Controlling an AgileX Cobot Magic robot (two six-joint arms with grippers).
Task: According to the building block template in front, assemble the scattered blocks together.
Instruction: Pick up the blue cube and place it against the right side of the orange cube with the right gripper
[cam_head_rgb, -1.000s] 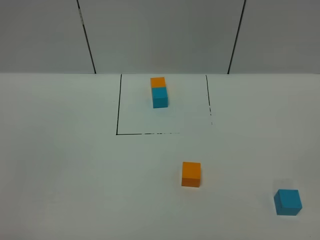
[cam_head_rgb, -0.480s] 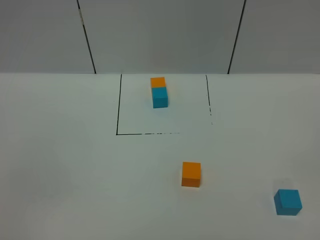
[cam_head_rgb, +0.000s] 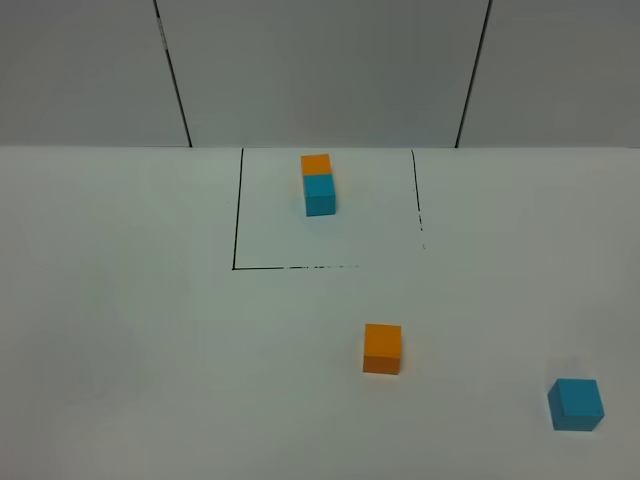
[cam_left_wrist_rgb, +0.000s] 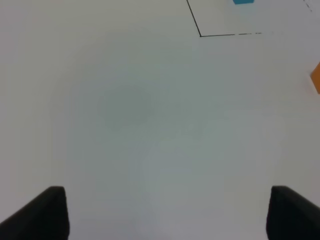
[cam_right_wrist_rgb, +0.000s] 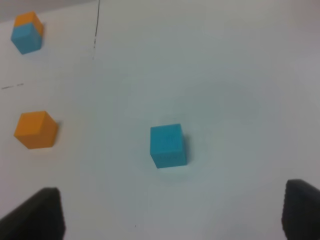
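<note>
The jaws of the left gripper (cam_left_wrist_rgb: 170, 215) are spread wide over the bare white tabletop (cam_head_rgb: 120, 330) and pinch nothing. Those of the right gripper (cam_right_wrist_rgb: 170, 212) are just as wide and just as empty. The right wrist camera looks down on the loose cyan cube (cam_right_wrist_rgb: 168, 145), which lies ahead of the open fingertips and roughly centred between them. I judge this to be a line-up for a grasp.

The building block template (cam_head_rgb: 318, 185) sits at the far side inside the black outlined square (cam_head_rgb: 235, 220), probably kept apart as a reference. Its orange block is behind and its cyan block in front, and the two touch.

The loose orange cube (cam_head_rgb: 382, 348) rests outside the square, nearer the robot. The cyan cube is well apart from it, off to the right. Neither arm shows in the high view.

Assembly looks not yet begun. To match the template, the cyan cube would need to sit against the orange cube's near face.
</note>
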